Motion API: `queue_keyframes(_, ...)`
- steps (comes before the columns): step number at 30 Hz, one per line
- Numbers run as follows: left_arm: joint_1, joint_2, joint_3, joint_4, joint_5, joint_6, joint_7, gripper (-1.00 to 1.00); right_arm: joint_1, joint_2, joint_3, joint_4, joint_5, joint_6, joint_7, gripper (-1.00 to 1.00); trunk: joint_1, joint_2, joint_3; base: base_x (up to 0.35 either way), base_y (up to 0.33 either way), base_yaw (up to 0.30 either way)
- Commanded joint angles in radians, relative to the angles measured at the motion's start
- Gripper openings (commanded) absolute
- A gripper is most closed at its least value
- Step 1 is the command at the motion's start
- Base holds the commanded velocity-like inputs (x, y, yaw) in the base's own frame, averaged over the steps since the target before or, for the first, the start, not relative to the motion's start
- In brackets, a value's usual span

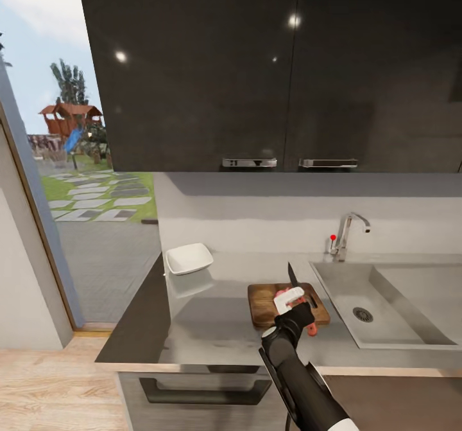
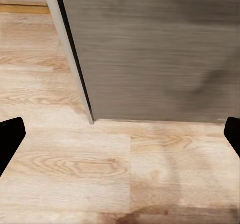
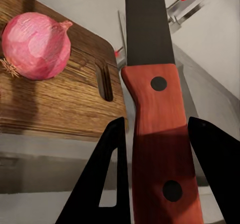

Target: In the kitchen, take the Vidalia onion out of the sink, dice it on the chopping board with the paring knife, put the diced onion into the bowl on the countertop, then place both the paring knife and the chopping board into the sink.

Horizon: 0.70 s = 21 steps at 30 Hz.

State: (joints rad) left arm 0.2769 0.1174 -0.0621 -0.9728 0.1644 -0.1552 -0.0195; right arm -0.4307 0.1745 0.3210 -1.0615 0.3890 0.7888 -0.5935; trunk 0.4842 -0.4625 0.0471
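Observation:
The dark brown chopping board (image 1: 264, 304) lies on the grey countertop (image 1: 212, 331), just left of the sink (image 1: 385, 318). On it rests the pinkish Vidalia onion (image 3: 32, 46), whole, on the board (image 3: 60, 103). My right gripper (image 1: 290, 300) hovers over the board, shut on the paring knife's red-orange handle (image 3: 159, 134). Its dark blade (image 1: 292, 275) points toward the back wall, to one side of the onion and apart from it. The white bowl (image 1: 189, 258) sits at the counter's back left. My left gripper (image 2: 120, 139) hangs open over the floor.
The chrome tap (image 1: 346, 230) with a red dot stands behind the sink. Dark wall cabinets (image 1: 276, 65) hang overhead. The counter's left end borders an open doorway (image 1: 83, 180) to a garden. Wooden floor (image 2: 100, 174) meets a grey cabinet side (image 2: 155, 48) below.

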Motion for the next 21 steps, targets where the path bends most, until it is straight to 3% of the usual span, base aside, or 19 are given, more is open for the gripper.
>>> queue_keyframes(1,0.000,0.001,-0.002,-0.001,0.011,-0.002,-0.002,1.00,0.000,0.000,0.001,0.001,0.001,0.002,-0.003,-1.00,0.000,0.000,0.000,0.000,0.000,0.000)
queue_keyframes(21,0.001,0.001,-0.002,0.002,0.011,-0.003,-0.002,1.00,0.000,0.000,0.003,0.120,0.001,-0.030,-0.003,-1.00,0.000,0.000,0.000,0.025,-0.008,0.000)
